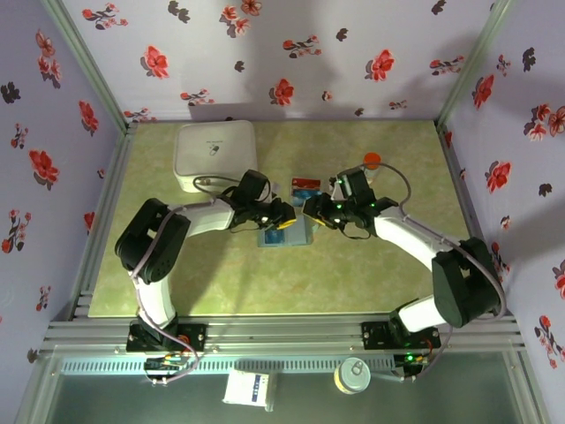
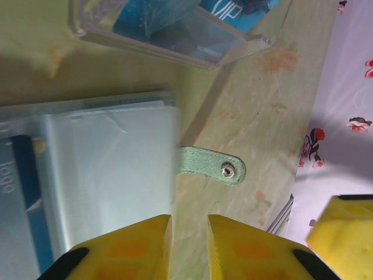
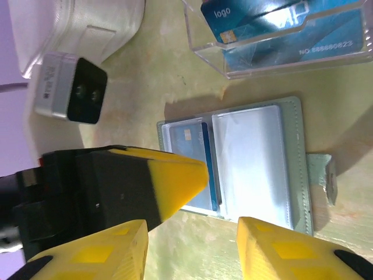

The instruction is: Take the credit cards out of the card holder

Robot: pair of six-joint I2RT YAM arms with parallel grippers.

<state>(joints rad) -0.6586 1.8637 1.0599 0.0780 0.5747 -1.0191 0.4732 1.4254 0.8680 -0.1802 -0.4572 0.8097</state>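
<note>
Table (image 1: 221,274): green mat. White box (image 1: 214,152) sits at the far left.

Clear tray (image 1: 306,187) stands mid-table, just beyond the card holder.

Card holder (image 3: 256,157) lies open and flat on the mat, between my two claws. Its long axis runs across the table, left to right. The fold runs crosswise to that. Snap tab (image 3: 323,172) points toward my right side.

Blue card (image 3: 195,157) sits in the pocket of the panel away from the tab. Its long axis is parallel to the fold, chip end toward the tray.

Left claw (image 2: 189,233): jaws a narrow slit apart with nothing between them, over the holder's middle.

Right claw (image 3: 192,233): jaws wide apart and empty, hanging over the holder.
</note>
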